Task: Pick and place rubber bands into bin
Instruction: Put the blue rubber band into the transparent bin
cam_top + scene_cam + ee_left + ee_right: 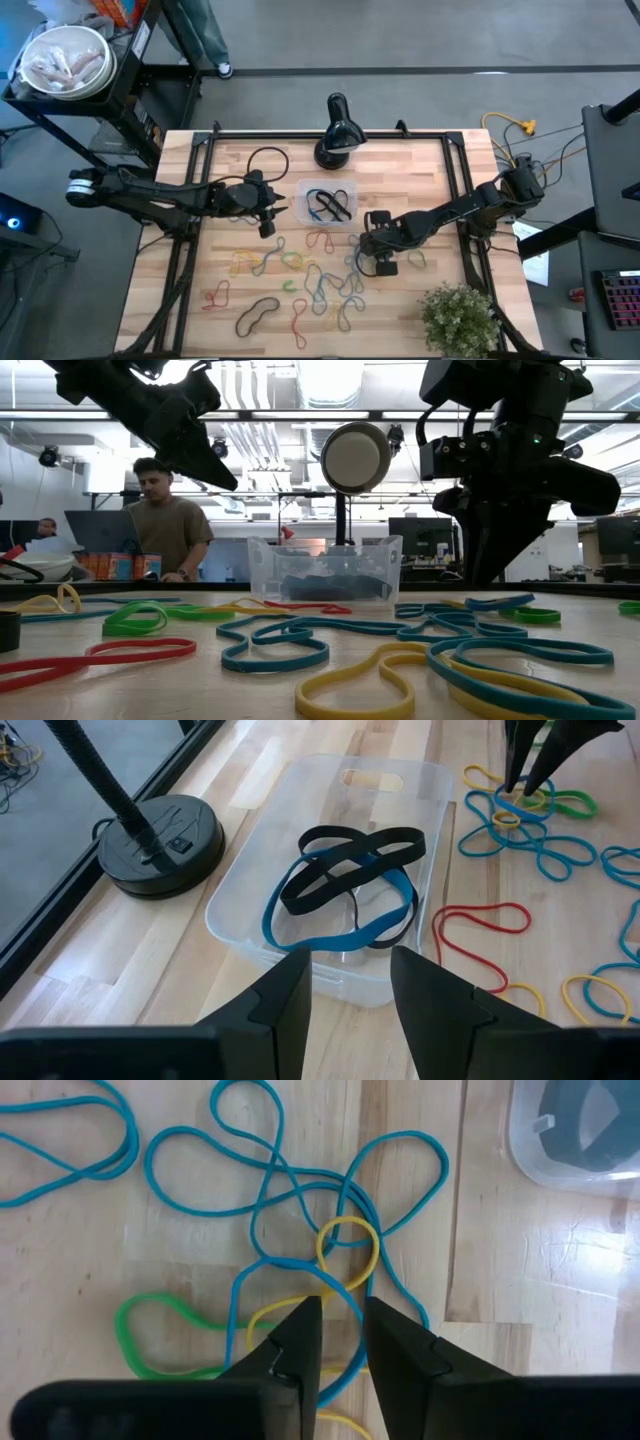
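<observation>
Rubber bands (300,1210) lie under right gripper (343,1312).

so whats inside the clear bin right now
The bin holds a black rubber band lying across a blue rubber band. Where they overlap, the blue one is partly covered, so a further band underneath cannot be ruled out.

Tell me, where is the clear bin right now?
In the high view the bin sits mid-table, just in front of the black lamp base, between the left gripper and the right gripper.
</observation>
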Robot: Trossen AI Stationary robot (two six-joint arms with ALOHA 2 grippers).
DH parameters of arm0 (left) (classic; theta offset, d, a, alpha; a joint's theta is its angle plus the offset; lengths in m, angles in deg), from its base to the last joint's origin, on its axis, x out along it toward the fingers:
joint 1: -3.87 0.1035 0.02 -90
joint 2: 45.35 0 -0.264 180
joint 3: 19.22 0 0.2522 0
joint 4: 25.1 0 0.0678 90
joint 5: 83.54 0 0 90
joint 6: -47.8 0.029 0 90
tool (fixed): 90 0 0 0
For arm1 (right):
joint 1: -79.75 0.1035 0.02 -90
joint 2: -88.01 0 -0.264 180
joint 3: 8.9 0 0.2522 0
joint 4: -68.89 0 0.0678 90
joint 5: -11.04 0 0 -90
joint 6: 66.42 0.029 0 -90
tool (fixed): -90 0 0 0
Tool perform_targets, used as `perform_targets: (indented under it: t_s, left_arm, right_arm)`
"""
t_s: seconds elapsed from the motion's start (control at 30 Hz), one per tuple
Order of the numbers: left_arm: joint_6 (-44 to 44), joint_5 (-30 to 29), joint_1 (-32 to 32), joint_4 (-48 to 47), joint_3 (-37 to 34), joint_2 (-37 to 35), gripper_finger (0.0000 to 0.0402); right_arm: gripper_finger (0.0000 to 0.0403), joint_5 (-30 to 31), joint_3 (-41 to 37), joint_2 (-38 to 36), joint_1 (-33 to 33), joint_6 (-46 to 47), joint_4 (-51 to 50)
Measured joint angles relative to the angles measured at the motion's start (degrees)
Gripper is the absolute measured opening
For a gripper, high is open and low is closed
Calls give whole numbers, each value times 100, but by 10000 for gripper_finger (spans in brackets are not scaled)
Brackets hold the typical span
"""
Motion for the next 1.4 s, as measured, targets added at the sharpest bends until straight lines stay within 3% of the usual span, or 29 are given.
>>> perform_targets:
  t_s: [1.4]
  left_arm:
    - [-3, -5, 4, 0, 0, 0, 124]
  right_arm:
    - [59, 111, -366, 200, -107, 194, 342]
